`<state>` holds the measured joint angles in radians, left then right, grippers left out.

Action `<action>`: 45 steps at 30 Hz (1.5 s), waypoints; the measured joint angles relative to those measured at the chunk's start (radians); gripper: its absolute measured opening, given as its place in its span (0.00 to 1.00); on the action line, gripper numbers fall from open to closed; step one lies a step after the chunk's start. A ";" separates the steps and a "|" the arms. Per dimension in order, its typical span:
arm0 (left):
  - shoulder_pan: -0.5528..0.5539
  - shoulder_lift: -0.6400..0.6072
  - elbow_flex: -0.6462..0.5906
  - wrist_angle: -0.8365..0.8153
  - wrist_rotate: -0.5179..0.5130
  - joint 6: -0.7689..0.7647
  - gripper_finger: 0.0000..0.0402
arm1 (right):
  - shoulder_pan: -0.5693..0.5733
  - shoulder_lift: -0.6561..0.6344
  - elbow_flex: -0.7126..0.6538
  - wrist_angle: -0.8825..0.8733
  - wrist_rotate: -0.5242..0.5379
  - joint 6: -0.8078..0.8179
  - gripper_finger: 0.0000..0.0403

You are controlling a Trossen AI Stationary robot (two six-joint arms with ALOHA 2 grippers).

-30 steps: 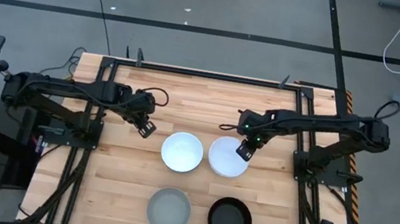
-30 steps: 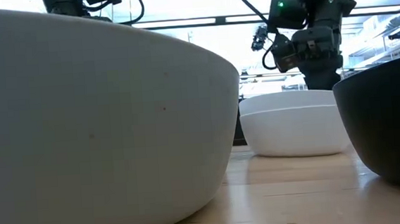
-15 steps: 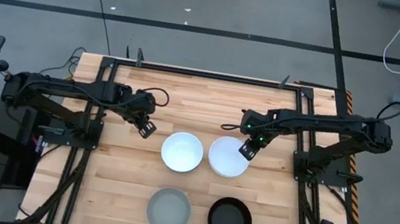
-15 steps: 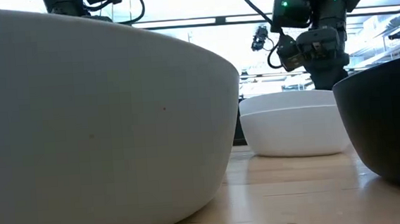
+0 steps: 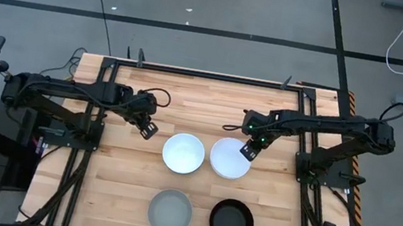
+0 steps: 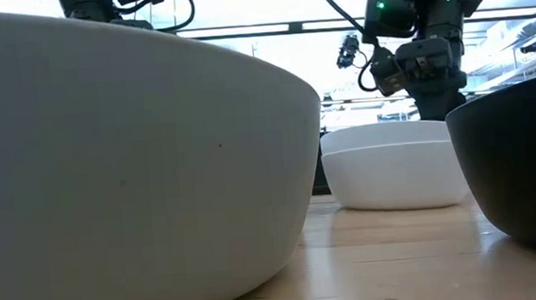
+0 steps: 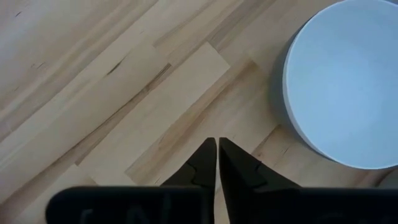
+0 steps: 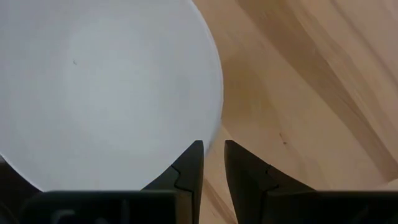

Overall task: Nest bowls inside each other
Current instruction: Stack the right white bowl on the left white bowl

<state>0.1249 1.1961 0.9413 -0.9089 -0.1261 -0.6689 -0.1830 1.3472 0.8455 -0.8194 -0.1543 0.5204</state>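
Wooden tabletop (image 5: pixel 211 102) — four bowls in sight | left claw (image 5: pixel 148 130) beside white bowl (image 5: pixel 183 153), fingers almost together, empty | right claw (image 5: pixel 248 151) slightly parted over second white bowl (image 5: pixel 228 159) rim — nothing held

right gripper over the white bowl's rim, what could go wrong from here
1. The right gripper straddles the right white bowl at its thin rim; a shallow pinch could slip or tip the bowl on lifting.
2. The left white bowl sits close beside it, so a low carry could knock it.
3. The left gripper hovers near that left bowl, nearly shut over bare table; both arms converging there might clash.
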 joint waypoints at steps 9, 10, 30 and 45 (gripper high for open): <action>0.000 0.000 0.000 0.000 0.000 0.000 0.03 | 0.003 0.009 0.000 0.020 -0.011 0.005 0.18; 0.000 0.000 0.000 0.000 0.000 0.000 0.02 | 0.002 0.017 0.000 0.022 -0.011 0.005 0.18; 0.000 0.000 0.000 0.000 0.000 0.000 0.02 | 0.003 0.253 0.000 0.170 -0.064 0.009 0.18; 0.000 0.000 0.000 0.007 -0.032 0.000 0.07 | 0.000 0.236 0.000 0.190 -0.054 0.054 0.06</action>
<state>0.1249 1.1965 0.9417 -0.9023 -0.1577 -0.6685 -0.1833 1.5837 0.8459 -0.6296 -0.2085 0.5744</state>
